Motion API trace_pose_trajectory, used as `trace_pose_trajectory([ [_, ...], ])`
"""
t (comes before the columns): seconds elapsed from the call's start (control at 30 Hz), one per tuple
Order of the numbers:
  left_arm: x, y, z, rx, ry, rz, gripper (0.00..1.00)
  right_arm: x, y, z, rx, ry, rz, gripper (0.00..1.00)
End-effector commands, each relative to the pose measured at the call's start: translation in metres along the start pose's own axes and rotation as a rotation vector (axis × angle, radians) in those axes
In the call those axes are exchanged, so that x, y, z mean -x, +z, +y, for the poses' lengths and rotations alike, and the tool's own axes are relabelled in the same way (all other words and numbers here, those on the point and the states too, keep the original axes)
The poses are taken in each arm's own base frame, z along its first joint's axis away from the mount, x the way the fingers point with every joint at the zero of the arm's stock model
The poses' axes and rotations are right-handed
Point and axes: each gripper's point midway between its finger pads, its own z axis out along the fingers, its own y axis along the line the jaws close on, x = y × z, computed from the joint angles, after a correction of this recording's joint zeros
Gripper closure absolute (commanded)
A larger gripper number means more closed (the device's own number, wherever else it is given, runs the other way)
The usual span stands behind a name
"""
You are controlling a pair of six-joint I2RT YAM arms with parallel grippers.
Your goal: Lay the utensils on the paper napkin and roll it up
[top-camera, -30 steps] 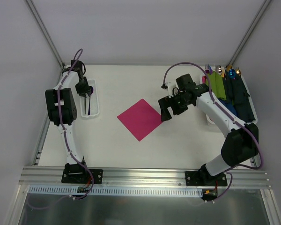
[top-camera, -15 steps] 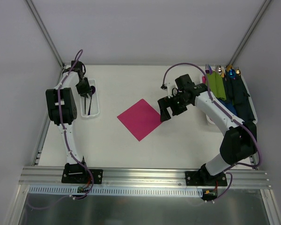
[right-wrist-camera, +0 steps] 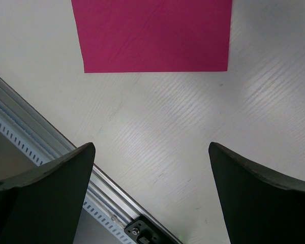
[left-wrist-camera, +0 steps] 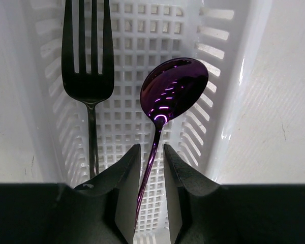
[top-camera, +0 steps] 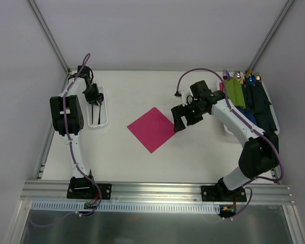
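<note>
The dark-purple spoon (left-wrist-camera: 174, 89) and the dark fork (left-wrist-camera: 87, 61) lie side by side in a white slotted basket (left-wrist-camera: 229, 76) at the table's far left (top-camera: 97, 123). My left gripper (left-wrist-camera: 151, 152) reaches down into the basket (top-camera: 95, 97). Its jaws stand narrowly apart on either side of the spoon's handle, with gaps still showing beside it. The magenta paper napkin (top-camera: 152, 129) lies flat at mid-table, empty. My right gripper (top-camera: 180, 122) hovers wide open and empty just right of the napkin, which fills the top of the right wrist view (right-wrist-camera: 152, 33).
A green rolled bundle (top-camera: 235, 92) and blue and navy bundles (top-camera: 256, 101) with utensil tips lie in a white tray (top-camera: 229, 129) at the far right. An aluminium rail (right-wrist-camera: 51, 152) runs along the near table edge.
My left gripper has shifted slightly over the basket. My right gripper has dipped a little. The napkin has not moved.
</note>
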Motion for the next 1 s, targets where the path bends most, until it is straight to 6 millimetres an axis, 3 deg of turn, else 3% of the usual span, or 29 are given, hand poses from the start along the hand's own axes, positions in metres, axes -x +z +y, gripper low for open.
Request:
trace_pose_trajectory([
  [0.0, 0.007, -0.016, -0.006, -0.033, 0.034, -0.032, 0.75, 0.007, -0.004, 0.004, 0.023, 0.007, -0.017, 0.01],
  [0.7, -0.019, 0.016, 0.003, 0.162, 0.153, 0.020, 0.83, 0.002, -0.002, 0.001, 0.013, 0.006, -0.006, 0.01],
  [0.83, -0.021, 0.015, 0.007, 0.187, 0.148, 0.020, 0.89, 0.001, -0.003, 0.002, 0.016, 0.004, -0.007, 0.01],
  [0.97, -0.011, -0.004, 0.005, 0.194, 0.147, -0.026, 0.98, 0.002, -0.003, 0.002, 0.022, 0.009, -0.010, 0.01],
])
